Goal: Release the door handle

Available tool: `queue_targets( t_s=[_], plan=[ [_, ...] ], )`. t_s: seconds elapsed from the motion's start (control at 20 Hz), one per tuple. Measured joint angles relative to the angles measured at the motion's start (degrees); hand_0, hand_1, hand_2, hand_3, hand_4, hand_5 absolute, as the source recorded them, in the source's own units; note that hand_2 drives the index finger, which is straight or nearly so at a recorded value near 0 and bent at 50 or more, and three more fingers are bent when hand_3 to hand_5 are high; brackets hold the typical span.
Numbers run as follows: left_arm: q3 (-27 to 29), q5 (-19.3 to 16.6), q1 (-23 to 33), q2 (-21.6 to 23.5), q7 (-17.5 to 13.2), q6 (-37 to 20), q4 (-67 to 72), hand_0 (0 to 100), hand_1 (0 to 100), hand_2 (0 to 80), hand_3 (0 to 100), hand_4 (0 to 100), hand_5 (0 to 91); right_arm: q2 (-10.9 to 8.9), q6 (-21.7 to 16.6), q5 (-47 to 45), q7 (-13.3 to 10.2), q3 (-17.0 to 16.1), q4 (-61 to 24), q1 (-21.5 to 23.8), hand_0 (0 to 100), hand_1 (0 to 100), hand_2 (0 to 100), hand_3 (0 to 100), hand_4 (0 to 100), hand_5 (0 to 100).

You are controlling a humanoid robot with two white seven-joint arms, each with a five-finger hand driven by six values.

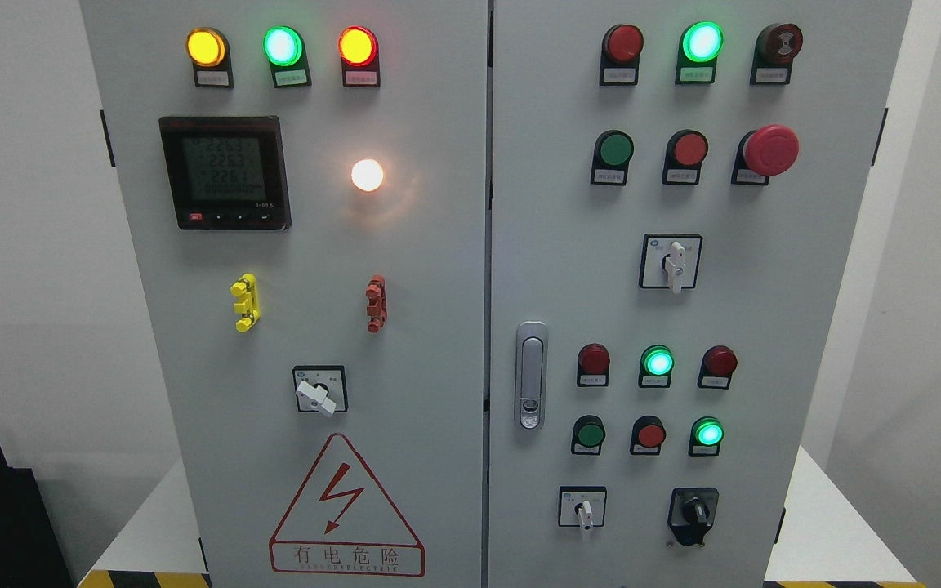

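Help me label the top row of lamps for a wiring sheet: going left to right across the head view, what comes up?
Yellow lamp → green lamp → lit red lamp → unlit red lamp → second green lamp → dark red buzzer-like cap.

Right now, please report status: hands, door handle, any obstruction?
Both hands out of view. Door handle free, flush on the right door, doors closed. Nothing in front of the handle.

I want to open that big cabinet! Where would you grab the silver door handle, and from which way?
Take the silver door handle by its long upright bar, above the lock at its lower end. It lies flat against the right door, so come straight from the front and hook fingers behind the bar, probably. No robot hand shows in the head view now.
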Motion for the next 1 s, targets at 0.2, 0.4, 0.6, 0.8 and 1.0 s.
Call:
queue_targets(
  t_s=[0.2, 0.4, 0.6, 0.8, 1.0],
  plan=[
    [0.0, 0.0, 0.0, 0.0, 0.0, 0.0, 0.0, 12, 39, 0.0, 0, 0, 0.0, -0.01, 0.0, 0.0, -0.2, 0.0, 0.0, 0.0, 36, 3, 0, 13, 14, 15],
    [0.0, 0.0, 0.0, 0.0, 0.0, 0.0, 0.0, 12, 39, 0.0, 0, 0, 0.0, -0.02, 0.0, 0.0, -0.3, 0.1, 0.0, 0.0, 36, 4, 0, 13, 14, 15],
    [0.0, 0.0, 0.0, 0.0, 0.0, 0.0, 0.0, 12, 39, 0.0, 0, 0, 0.0, -0.03, 0.0, 0.0, -0.3, 0.1, -0.1, 0.0, 37, 4, 0, 13, 14, 15],
    [0.0, 0.0, 0.0, 0.0, 0.0, 0.0, 0.0, 12, 39, 0.0, 0, 0, 0.0, -0.04, 0.0, 0.0, -0.3, 0.2, -0.1, 0.0, 37, 4, 0, 13, 14, 15],
    [0.0, 0.0, 0.0, 0.0, 0.0, 0.2, 0.0, 12, 39, 0.0, 0, 0, 0.0, -0.11, -0.1, 0.0, -0.3, 0.4, -0.1, 0.0, 37, 4, 0, 13, 15, 16]
  ],
)
